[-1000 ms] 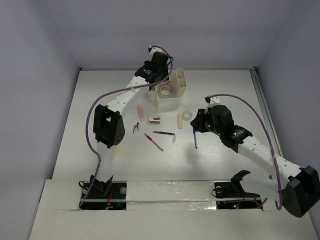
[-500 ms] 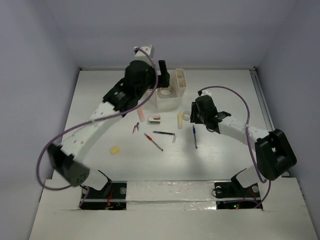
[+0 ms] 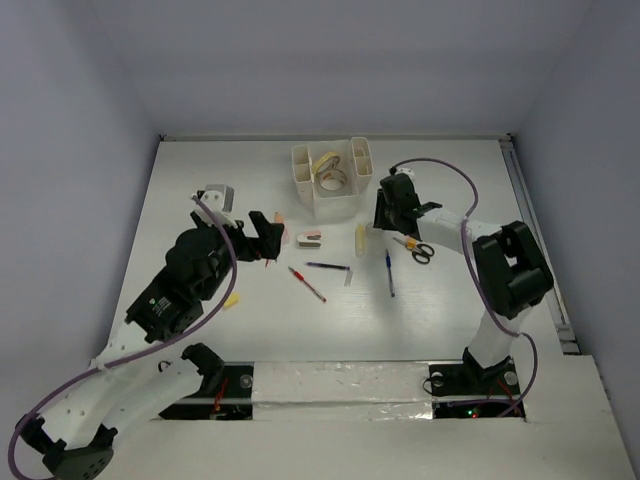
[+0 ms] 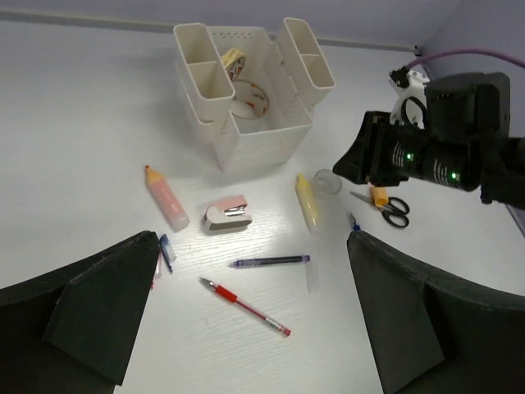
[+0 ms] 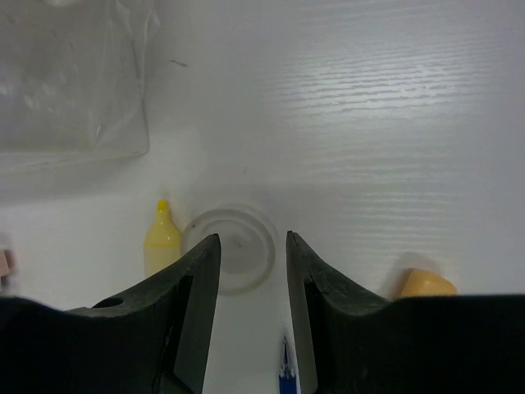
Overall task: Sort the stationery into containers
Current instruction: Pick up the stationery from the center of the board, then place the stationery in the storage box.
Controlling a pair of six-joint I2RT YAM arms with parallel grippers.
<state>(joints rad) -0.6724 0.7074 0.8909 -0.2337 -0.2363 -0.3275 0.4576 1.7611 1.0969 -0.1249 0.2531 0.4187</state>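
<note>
The left arm (image 3: 185, 275) runs from its base out to an elbow low at the near left, then its forearm slants up toward the middle. The left gripper (image 3: 270, 235) faces right, its jaws spread wide and empty. The right arm (image 3: 510, 270) folds at a raised elbow, with its forearm reaching leftward. The right gripper (image 3: 384, 208) points down at the tabletop (image 3: 200, 180), its jaws parted by a narrow gap with nothing between them.
</note>
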